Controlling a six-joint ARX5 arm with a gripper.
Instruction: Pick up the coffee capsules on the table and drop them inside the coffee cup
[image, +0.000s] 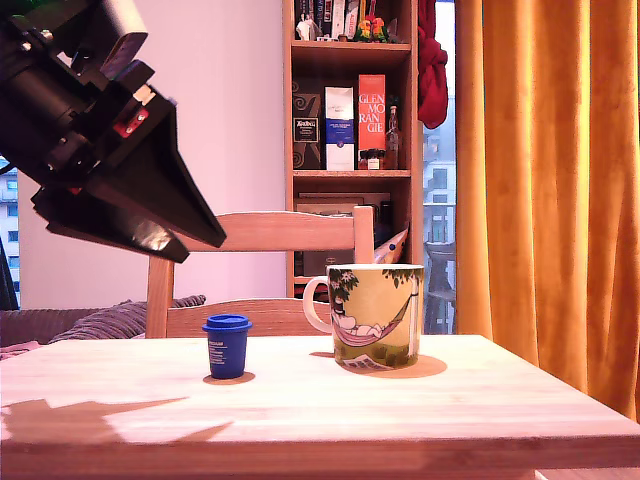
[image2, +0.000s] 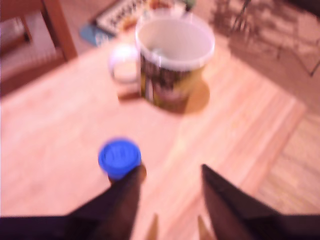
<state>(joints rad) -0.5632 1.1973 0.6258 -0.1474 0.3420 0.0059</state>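
A dark blue coffee capsule (image: 227, 346) (image2: 119, 157) stands upright on the pale wooden table (image: 330, 405) (image2: 55, 150), at the exterior view's left of the coffee cup. The coffee cup (image: 376, 315) (image2: 172, 55) is a yellow-green mug with a hammock print and a white handle, standing upright. My gripper (image: 200, 246) (image2: 171, 170) hangs in the air above and to the exterior view's left of the capsule. It is open, with nothing between its dark fingers (image2: 125, 195). The wrist view is blurred. A pale shape inside the mug is too smeared to identify.
A wooden chair (image: 262, 235) with a slatted back stands behind the table. Further back are a bookshelf (image: 350, 120) and an orange curtain (image: 545, 170). The table's edge (image2: 272, 150) runs close beyond the mug, with the floor past it.
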